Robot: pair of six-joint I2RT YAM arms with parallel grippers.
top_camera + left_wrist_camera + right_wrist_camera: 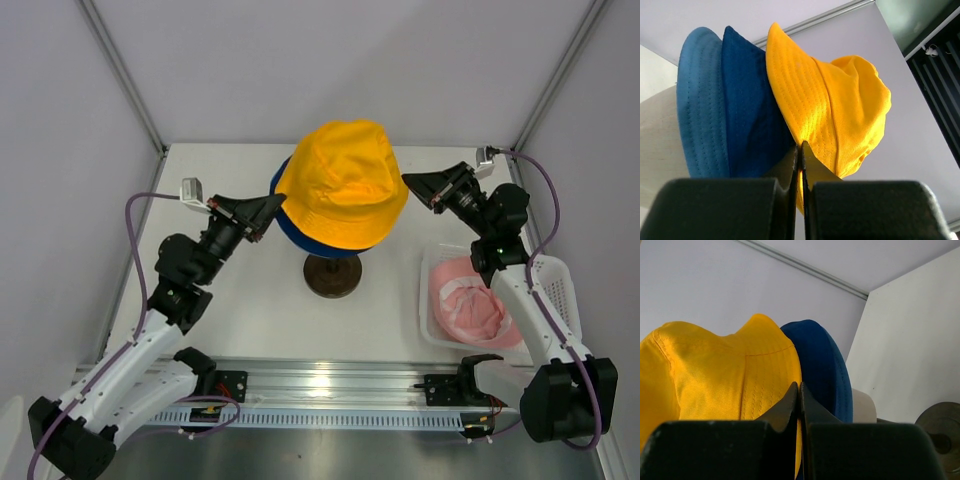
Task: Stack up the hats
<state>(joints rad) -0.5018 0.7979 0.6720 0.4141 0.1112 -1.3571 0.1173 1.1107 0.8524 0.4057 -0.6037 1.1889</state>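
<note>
A yellow hat [340, 180] sits on top of the stack on the mannequin head, over a dark navy hat [300, 236]. In the left wrist view the yellow hat [840, 100] and the navy hat [750, 100] lie nested. My left gripper [274, 211] [801, 146] is shut on the yellow brim at the stack's left. My right gripper [409, 186] [799, 385] is shut on the same brim at the right, with the yellow hat [715, 375] and the navy hat [825, 370] behind it. A pink hat [465, 305] lies in the basket.
The cream mannequin head [865, 407] stands on a dark round base [333, 275] at the table's middle. A white mesh basket [560, 290] sits at the right, beside my right arm. White walls enclose the table on three sides.
</note>
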